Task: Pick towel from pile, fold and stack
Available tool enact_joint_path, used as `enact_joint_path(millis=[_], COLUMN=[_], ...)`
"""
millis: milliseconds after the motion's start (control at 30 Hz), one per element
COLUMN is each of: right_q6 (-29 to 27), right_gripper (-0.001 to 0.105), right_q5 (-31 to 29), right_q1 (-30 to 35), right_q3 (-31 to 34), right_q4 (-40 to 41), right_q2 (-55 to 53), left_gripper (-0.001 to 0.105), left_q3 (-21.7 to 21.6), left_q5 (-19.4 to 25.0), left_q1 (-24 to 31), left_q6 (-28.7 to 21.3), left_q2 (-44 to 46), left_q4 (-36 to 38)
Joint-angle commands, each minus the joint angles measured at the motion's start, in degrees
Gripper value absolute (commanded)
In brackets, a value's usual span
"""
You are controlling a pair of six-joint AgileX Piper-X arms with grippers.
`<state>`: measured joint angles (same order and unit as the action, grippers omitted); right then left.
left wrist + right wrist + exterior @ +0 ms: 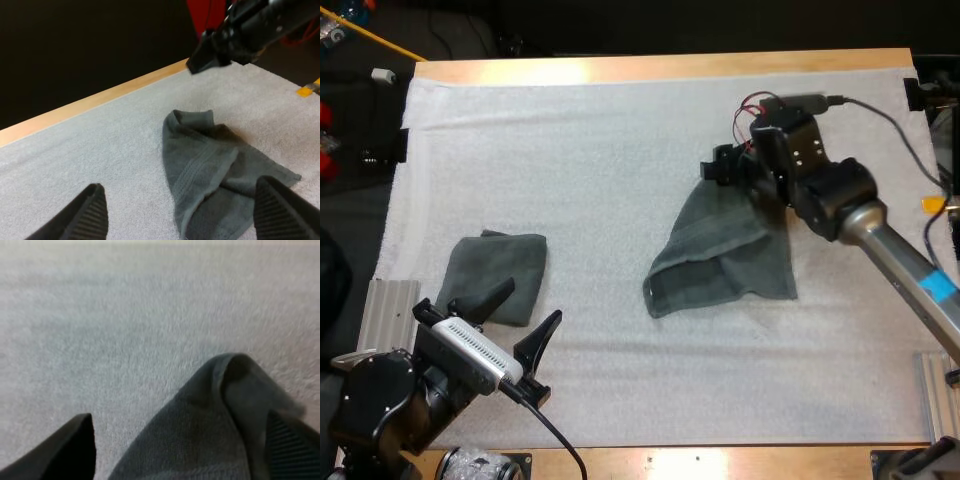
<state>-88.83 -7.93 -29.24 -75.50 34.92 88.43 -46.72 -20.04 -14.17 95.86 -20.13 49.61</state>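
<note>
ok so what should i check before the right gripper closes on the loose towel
1. right gripper open: ok, fingers apart.
2. loose towel has its raised corner between those fingers: not ok, still well below them.
3. Towel pinched from both sides: not ok, not yet.
4. left gripper open, holding nothing: ok.
5. folded towel lying apart from the loose one on the mat: ok.
6. How many layers the corner holds: cannot tell.

Mat (620,130) lit evenly from above; mild glare seen on counter (560,70) far edge, upper centre of high view. Soft shadow cast beside crumpled towel (720,255). Background beyond counter left dark.
</note>
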Motion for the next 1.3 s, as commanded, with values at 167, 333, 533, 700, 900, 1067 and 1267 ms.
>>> enact_joint_path(millis=[167, 333, 533, 700, 900, 1067, 1267], right_q6=[-0.5, -0.5, 0.3, 0.3, 1.4, 3.9, 9.3], right_gripper=[0.059, 0.059, 0.059, 0.059, 0.059, 0.059, 0.059], right_q5=[-0.5, -0.5, -0.5, -0.8, -3.0, -3.0, 0.5], right_q1=[0.3, 0.3, 0.3, 0.3, 0.3, 0.3, 0.8], right_q3=[-0.8, -0.8, -0.8, -0.8, 4.6, 14.3, 27.2], right_q4=[6.6, 14.2, 25.6, 35.3, 36.6, 30.6, 17.3], right_q2=[-8.2, -16.3, -23.7, -27.7, -30.7, -30.7, -28.3], left_gripper=[0.059, 0.059, 0.059, 0.059, 0.059, 0.059, 0.059], left_q3=[-0.5, -0.5, -0.5, -0.5, -0.5, -0.5, -0.5], left_q5=[-0.4, -0.4, -0.4, -0.4, -0.4, -0.4, -0.4], left_q1=[-0.3, -0.3, -0.3, -0.3, -0.3, -0.3, -0.3], left_q6=[0.7, 0.7, 0.7, 2.5, 2.8, 2.8, 2.8], left_q2=[0.0, 0.0, 0.0, 0.0, 0.0, 0.0, 0.0], left_q4=[-0.7, -0.7, -0.7, -0.4, -0.2, 0.9, 8.3])
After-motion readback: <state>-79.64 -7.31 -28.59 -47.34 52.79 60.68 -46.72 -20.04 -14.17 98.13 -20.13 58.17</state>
